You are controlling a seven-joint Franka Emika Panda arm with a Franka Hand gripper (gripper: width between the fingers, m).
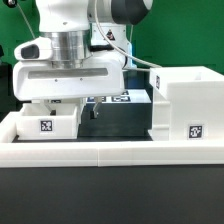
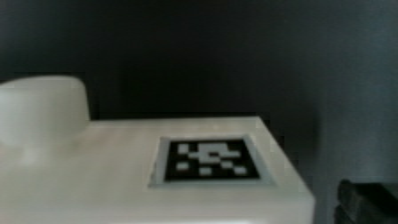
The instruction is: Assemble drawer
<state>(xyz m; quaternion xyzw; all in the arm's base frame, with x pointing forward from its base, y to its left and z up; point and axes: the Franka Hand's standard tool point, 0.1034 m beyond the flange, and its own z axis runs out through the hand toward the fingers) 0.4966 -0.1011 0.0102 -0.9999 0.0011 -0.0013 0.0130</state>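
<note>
The gripper (image 1: pixel 88 106) hung low among white parts. Its fingers showed below it, open wide and holding nothing. At the exterior view's left sat a small tagged tray (image 1: pixel 45 122). A flat marker board lay in the middle, and the tall casing (image 1: pixel 190 110) stood on the right. A low rail (image 1: pixel 110 152) crossed the front.

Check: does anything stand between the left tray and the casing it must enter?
Nothing upright shows. In the exterior view, only what looks like the flat marker board lies between the tray at the exterior view's left and the casing at its right.
</note>
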